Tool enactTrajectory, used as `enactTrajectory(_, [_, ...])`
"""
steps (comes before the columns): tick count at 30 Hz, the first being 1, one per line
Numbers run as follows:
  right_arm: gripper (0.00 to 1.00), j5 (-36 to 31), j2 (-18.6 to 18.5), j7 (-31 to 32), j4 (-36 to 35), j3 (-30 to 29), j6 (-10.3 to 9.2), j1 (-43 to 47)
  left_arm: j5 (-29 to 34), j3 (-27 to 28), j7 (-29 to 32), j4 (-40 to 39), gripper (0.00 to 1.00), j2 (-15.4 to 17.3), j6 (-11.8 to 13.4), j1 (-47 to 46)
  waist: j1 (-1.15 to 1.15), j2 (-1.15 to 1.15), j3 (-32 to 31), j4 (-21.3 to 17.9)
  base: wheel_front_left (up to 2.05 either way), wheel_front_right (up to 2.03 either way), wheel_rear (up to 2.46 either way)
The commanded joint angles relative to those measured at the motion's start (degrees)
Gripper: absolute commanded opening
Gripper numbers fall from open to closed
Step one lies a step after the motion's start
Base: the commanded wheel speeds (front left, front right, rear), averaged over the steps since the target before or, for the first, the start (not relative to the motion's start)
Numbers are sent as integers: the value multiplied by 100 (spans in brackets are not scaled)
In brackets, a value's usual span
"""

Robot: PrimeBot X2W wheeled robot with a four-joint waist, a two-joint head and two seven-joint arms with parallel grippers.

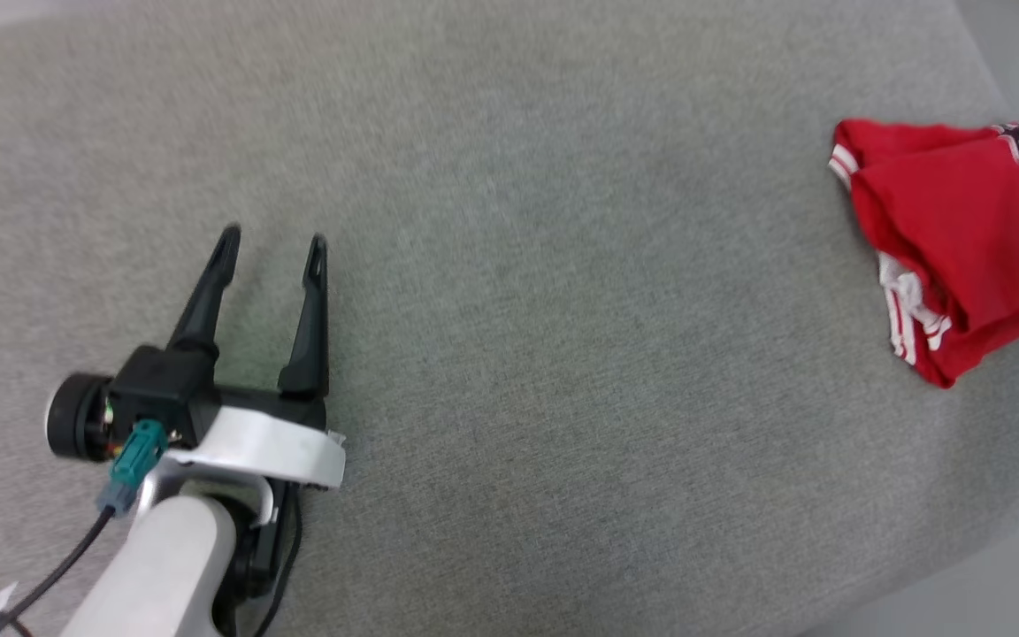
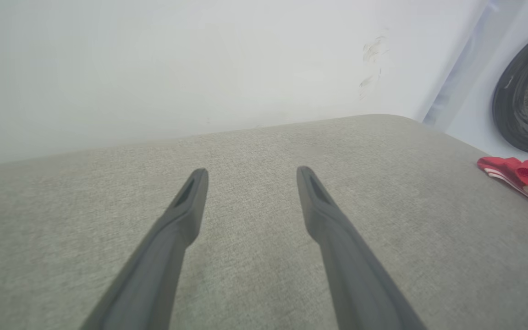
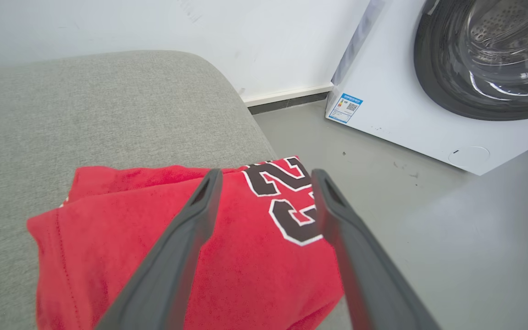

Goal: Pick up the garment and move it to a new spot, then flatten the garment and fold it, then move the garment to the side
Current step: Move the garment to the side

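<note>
The garment (image 1: 952,239) is a red shirt with white striped trim and black white-edged numbers, lying folded in a bundle at the right edge of the grey cushion (image 1: 509,265). In the right wrist view the garment (image 3: 255,256) lies under my right gripper (image 3: 264,178), whose fingers stand open above it with nothing pinched between them. My left gripper (image 1: 272,237) hovers open over bare cushion at the lower left, far from the shirt. The left wrist view shows the left gripper (image 2: 251,173) open and the garment (image 2: 520,178) at its far right.
A white washing machine (image 3: 429,87) with a dark round door stands on the grey floor (image 3: 429,220) beside the cushion's right edge. A white wall (image 2: 200,64) runs behind the cushion. The garment lies close to the cushion's edge.
</note>
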Motion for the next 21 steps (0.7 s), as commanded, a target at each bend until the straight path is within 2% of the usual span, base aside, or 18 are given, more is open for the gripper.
enactTrajectory(1, [100,55,52,-40,-114,75,-6,175,-44,37,-51,26,100,-50,42,152,0,0,-531,82,0,0,0])
enactTrajectory(11, [100,432,417,-10,-1529,808,-5,1703,-401,145,-268,270,100,-332,129,904,0,0,-1600,619,0,0,0])
enactTrajectory(21, [100,394,1024,235,-3177,842,-5,2899,-542,401,-347,520,100,-438,195,1418,0,0,-2137,1422,0,0,0])
